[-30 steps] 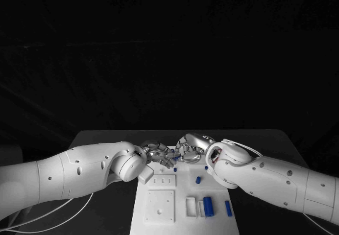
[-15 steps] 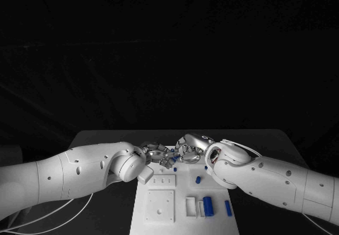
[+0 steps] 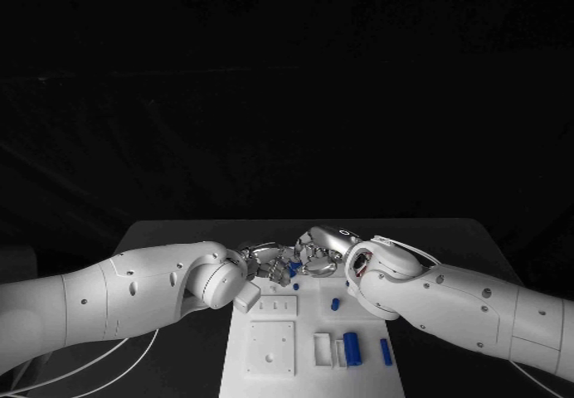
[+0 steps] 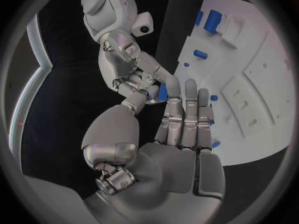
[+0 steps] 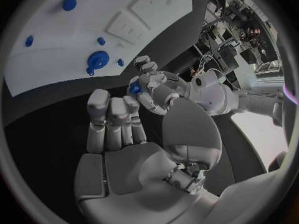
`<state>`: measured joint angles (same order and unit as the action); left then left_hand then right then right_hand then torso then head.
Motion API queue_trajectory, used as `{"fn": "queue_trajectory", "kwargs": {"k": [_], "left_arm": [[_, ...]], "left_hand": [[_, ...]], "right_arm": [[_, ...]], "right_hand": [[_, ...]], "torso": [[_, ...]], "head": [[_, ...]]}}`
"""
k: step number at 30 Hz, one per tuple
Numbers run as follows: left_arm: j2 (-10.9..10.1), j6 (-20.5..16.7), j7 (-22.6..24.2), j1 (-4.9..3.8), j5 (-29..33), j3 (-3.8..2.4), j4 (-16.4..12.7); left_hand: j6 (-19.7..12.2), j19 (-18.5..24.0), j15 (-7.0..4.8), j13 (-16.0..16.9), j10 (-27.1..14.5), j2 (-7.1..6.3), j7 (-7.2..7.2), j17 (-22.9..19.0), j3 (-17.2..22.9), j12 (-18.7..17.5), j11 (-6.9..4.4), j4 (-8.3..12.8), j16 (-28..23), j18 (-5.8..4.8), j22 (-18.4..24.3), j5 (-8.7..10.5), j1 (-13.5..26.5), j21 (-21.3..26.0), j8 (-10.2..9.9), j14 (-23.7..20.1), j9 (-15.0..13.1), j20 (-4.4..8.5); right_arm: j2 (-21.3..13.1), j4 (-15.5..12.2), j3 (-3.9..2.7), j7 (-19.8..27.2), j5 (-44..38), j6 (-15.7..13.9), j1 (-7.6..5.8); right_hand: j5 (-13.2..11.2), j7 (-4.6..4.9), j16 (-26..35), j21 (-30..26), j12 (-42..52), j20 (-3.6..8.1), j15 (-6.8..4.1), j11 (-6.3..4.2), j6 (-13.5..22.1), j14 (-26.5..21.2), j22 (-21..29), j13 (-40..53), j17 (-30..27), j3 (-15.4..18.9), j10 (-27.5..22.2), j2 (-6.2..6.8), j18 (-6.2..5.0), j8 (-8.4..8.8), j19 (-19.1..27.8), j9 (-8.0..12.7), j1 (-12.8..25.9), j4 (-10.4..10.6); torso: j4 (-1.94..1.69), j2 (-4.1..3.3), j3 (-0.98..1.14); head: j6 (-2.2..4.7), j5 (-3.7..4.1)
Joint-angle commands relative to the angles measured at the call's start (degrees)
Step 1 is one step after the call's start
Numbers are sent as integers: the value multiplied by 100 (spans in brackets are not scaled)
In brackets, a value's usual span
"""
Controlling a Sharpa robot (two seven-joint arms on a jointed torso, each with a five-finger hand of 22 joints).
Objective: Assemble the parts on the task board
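Note:
At the far end of the white task board [image 3: 305, 365] my left hand [image 3: 261, 257] and right hand [image 3: 321, 251] meet fingertip to fingertip. A small blue part [image 3: 293, 268] sits between them. In the left wrist view the blue part [image 4: 162, 92] lies between my left thumb and fingertips [image 4: 173, 87], with the right hand [image 4: 127, 67] touching it from the other side. In the right wrist view the same part [image 5: 134, 88] sits at the tips of the left hand [image 5: 159, 84], just above my right hand's bent fingers [image 5: 115, 112]. Both hands pinch it.
Loose blue parts lie on the board: a thick cylinder [image 3: 352, 344], a thin pin [image 3: 386, 351], a short piece [image 3: 336, 304]. A blue gear [image 5: 97, 59] sits near the far end. White blocks [image 3: 323, 349] and a square plate [image 3: 271, 348] stand on the board. Cables [image 3: 108, 365] trail at the near left.
The right arm has edged slightly to the left and the two hands are still closed around the blue part. The parts on the board have not moved.

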<state>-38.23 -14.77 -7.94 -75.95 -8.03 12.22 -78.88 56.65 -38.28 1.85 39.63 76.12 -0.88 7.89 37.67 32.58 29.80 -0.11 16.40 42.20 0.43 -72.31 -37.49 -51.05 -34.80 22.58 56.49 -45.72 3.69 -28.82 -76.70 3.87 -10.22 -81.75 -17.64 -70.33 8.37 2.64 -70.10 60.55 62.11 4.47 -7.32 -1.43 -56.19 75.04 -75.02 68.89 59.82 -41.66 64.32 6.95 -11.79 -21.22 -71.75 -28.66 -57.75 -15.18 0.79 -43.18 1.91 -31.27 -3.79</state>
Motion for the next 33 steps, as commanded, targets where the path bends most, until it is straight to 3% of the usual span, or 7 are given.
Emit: {"fn": "queue_trajectory", "kwargs": {"k": [1, 9, 13, 20, 25, 28, 33], "left_arm": [[32, 30, 134, -21, 108, -27, -50], [20, 44, 122, -20, 117, -27, -56], [19, 72, 129, -20, 118, -28, -56], [-9, 85, 152, -18, 59, -28, -53], [-27, 132, 130, -11, -69, -28, -58], [-27, 165, 122, -3, -259, -28, -65], [-30, 202, 112, 3, -332, -28, -72]], "left_hand": [[508, 51, -1, 23, -210, -59, -489, -10, 68, 35, -180, -4, 44, -43, -17, -28, 52, -29, -36, -44, -176, -7], [413, 144, 38, 19, -332, -299, -454, -56, 113, 10, -147, -39, 60, -43, -58, 61, 65, -58, -149, -145, -307, -41], [406, 185, 57, 2, -364, -464, -445, -83, 98, -5, -134, -149, 78, -43, -74, 285, 103, -74, -219, -188, -363, -59], [429, 197, 53, -3, -353, -395, -452, -97, 162, 2, -138, -163, 108, -43, -84, 356, -24, -91, -258, -192, -406, -54], [435, 202, 62, -11, -364, -497, -445, -114, 116, -2, -132, -235, 122, -43, -85, 412, 26, -100, -301, -206, -433, -68], [442, 215, 66, -20, -377, -548, -440, -132, 104, -8, -130, -311, 137, -43, -85, 649, 31, -105, -354, -224, -456, -68], [444, 231, 74, -33, -397, -621, -429, -157, 104, -21, -123, -400, 148, -43, -81, 829, 46, -107, -421, -246, -474, -74]], "right_arm": [[19, -15, 20, 86, -41, 158, 28], [19, -10, 20, 78, -41, 176, 30], [21, -2, 21, 76, -41, 188, 31], [20, 28, 22, 68, -41, 198, 44], [11, 32, 22, 64, -56, 183, 53], [5, 35, 22, 60, -56, 180, 53], [5, 35, 22, 56, -56, 182, 54]], "right_hand": [[35, 221, 21, -25, -7, 28, -33, -8, -254, -9, -45, -8, 8, 12, 49, -55, -321, -24, 3, -11, -17, 35], [35, 221, 22, -25, -7, 29, -34, -9, -256, -9, -45, -8, 9, 12, 49, -56, -321, -23, 2, -13, -16, 36], [34, 221, 22, -26, -8, 29, -34, -9, -257, -9, -45, -8, 9, 13, 49, -55, -321, -23, 2, -14, -15, 37], [34, 220, 23, -26, -8, 29, -35, -9, -259, -8, -45, -7, 10, 13, 49, -57, -321, -22, 1, -15, -15, 38], [35, 220, 23, -27, -8, 29, -35, -10, -260, -8, -46, -7, 11, 13, 50, -58, -321, -22, 1, -16, -14, 39], [35, 219, 23, -27, -8, 29, -35, -10, -261, -8, -46, -7, 11, 13, 50, -59, -321, -22, 0, -17, -14, 40], [36, 219, 23, -27, -7, 29, -35, -10, -263, -7, -46, -7, 11, 14, 51, -59, -321, -22, 0, -19, -12, 41]], "torso": [[0, 1, 0], [2, -3, -1], [0, 0, -1], [-1, -1, -3], [1, -1, -1], [1, -2, -2], [0, -2, -4]], "head": [[-7, 0], [-14, 8], [-15, 12], [-16, 23], [-15, 25], [-17, 37], [-21, 37]]}}
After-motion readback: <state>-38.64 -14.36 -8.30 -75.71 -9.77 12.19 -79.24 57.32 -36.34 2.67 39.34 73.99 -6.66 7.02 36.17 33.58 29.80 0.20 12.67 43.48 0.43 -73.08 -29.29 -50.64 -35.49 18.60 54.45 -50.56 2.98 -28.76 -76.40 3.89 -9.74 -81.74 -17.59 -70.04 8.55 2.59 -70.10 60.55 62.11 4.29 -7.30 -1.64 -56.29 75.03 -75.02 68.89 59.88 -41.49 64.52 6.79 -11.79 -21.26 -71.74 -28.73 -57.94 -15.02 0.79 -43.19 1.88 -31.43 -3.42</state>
